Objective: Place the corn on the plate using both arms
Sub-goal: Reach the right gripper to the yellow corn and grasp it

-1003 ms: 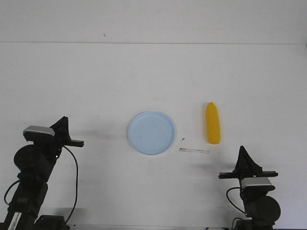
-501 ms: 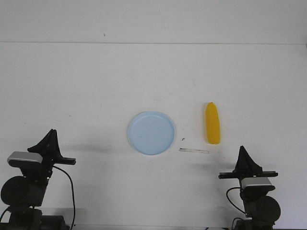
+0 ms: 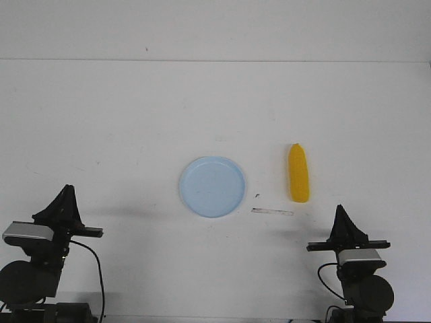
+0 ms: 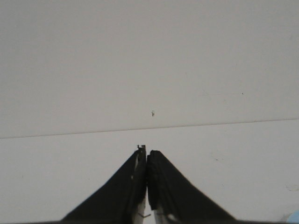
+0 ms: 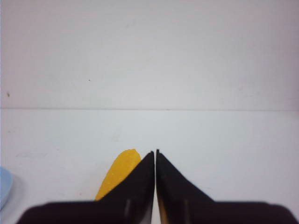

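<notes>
- The corn (image 3: 298,173) is lying on the counter (image 3: 135,121) just right of the plate (image 3: 212,186), not touching it.
- Both the left tool (image 3: 66,195) and right tool (image 3: 341,214) are sitting pinched closed, holding nothing.
- The cob is looking smooth, stiff and light, probably slippery; gripping across its thick middle seems safest.

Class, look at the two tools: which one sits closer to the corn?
The right tool: the corn lies just ahead of it, while the left tool sits beyond the plate.
</notes>
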Robot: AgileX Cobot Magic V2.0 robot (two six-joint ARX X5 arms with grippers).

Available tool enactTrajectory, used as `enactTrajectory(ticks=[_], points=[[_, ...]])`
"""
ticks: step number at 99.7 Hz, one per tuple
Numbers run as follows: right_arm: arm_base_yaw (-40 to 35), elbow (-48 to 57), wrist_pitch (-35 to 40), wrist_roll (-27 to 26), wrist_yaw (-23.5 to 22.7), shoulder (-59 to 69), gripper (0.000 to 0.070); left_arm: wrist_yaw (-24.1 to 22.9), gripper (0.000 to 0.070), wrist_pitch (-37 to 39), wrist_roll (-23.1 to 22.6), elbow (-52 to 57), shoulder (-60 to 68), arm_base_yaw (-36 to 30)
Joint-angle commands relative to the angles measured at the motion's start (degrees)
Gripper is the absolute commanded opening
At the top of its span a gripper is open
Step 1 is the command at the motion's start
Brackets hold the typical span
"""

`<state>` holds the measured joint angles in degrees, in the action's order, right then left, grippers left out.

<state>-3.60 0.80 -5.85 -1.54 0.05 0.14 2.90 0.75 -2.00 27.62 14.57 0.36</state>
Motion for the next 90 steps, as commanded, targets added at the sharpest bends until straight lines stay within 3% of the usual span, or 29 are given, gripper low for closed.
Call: enactTrajectory(ticks=[1,21,39,65,90], points=[[-0.09,-0.07,-0.57,-0.48,-0.02,-0.09,0.0002,-0.15,0.0001,0.61,0.09,0.39,-0.04,0.11],[-0.04,-0.07,-3.06,0.17,0.42,-0.09,0.0002,-0.15,0.0001,0.59,0.09,0.39,-0.04,0.11],[-0.15,1.22,-7.26,-3.23,-1.68,-0.04,0.0002,-0.13,0.0001,0.61,0.09,0.39,-0.04,0.11],[-0.2,15.19,4.7,5.99,-1.4,9.42,0.0002,-0.15,0.0001,0.61,0.09,0.39,-0.04,0.11],[-0.22,27.91,13.84,6.12,-1.53,26.95,0.0002,-0.15,0.0001,0.59,0.09,0.39,-0.04,0.11]])
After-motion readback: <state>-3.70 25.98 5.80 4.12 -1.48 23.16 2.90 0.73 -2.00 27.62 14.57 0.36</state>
